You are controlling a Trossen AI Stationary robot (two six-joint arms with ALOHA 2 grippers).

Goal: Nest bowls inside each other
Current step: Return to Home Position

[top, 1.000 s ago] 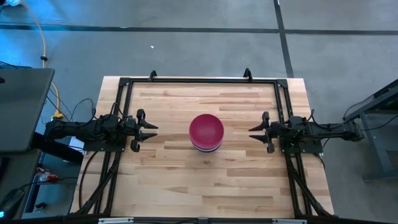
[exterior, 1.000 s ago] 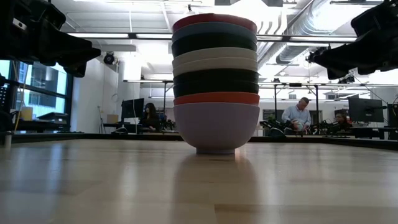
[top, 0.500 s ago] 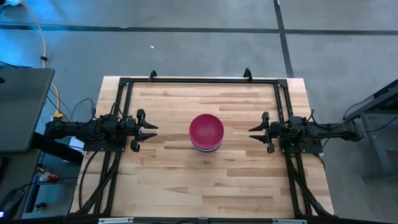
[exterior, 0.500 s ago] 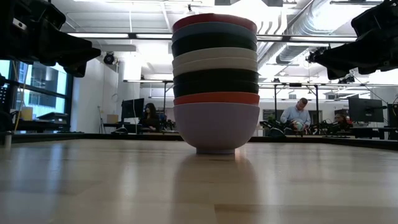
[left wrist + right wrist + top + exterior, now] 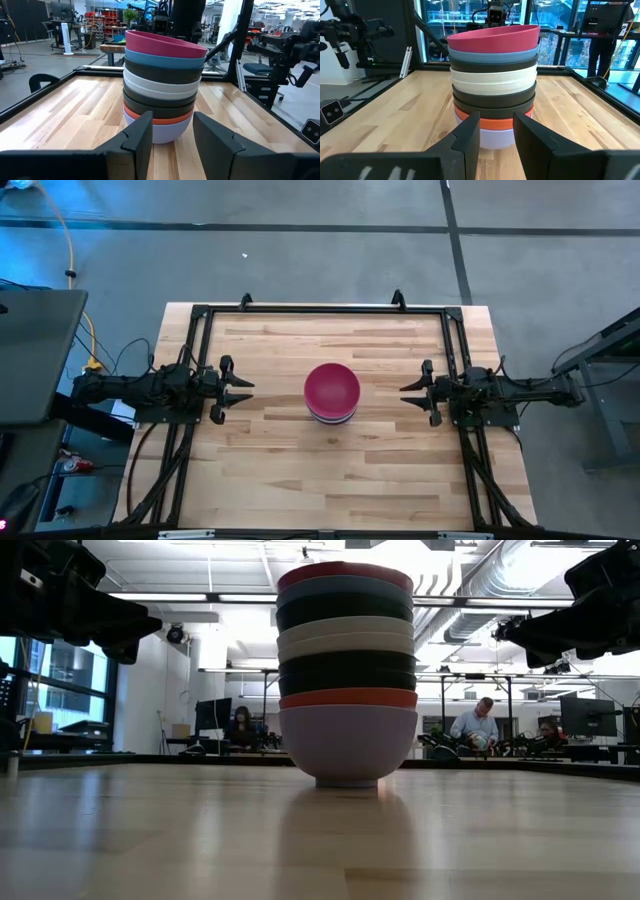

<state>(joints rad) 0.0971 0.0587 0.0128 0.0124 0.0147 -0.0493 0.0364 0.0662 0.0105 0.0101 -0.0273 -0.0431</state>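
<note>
The bowls stand nested in one stack at the table's middle, the lavender bowl at the bottom resting on the wood by its foot, the magenta bowl on top. Between them show red, black, white and light blue rims. My left gripper waits at the table's left side, open, pointing toward the stack from well off. My right gripper waits at the right side, open, also pointing at the stack. Each wrist view shows its fingers apart, with the stack beyond.
A black metal frame runs around the table's far, left and right sides. Bare wood lies on every side of the stack. Beyond the table, people sit at desks in the room.
</note>
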